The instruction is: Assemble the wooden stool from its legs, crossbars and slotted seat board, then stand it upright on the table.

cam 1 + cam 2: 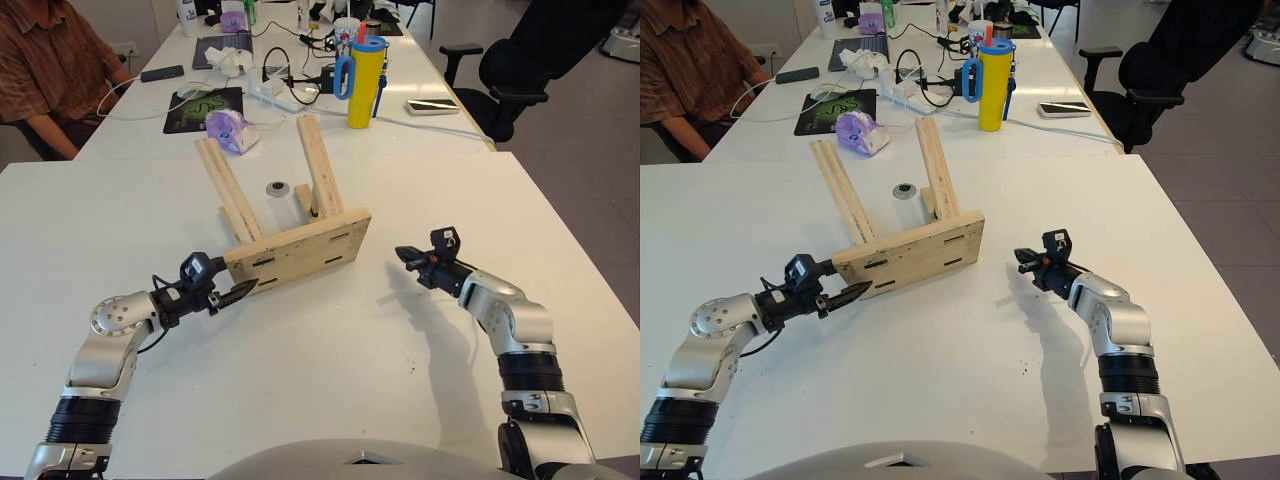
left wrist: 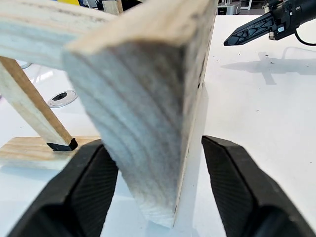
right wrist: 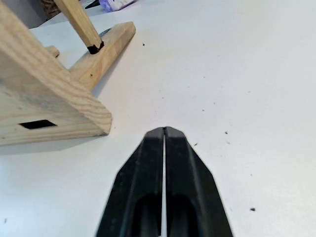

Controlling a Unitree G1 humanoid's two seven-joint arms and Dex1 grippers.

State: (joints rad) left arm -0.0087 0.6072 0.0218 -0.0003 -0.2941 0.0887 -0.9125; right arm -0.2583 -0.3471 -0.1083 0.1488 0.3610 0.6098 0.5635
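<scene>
On my left, the left claw [image 1: 240,291] sits low over the desk [image 1: 300,390] at the near left corner of the slotted seat board [image 1: 300,250]. It is spread wide, and its fingers [image 2: 79,197] straddle the board's end. One finger lies close against the wood, while I see a gap between the other finger and the board, so I cannot call this a firm grip.

The stool lies on its side in the middle of the desk. The seat board stands on its long edge, and its slots face me. Four legs [image 1: 228,195] run from it toward the far side of the desk, two upper and two lower. A small round disc [image 1: 277,188] rests on the desk between the legs.

To the right, the right claw [image 1: 402,254] hovers just beside the board's right end, apart from it. Its fingers are pressed together with nothing between them, and the tip points toward the board.
</scene>
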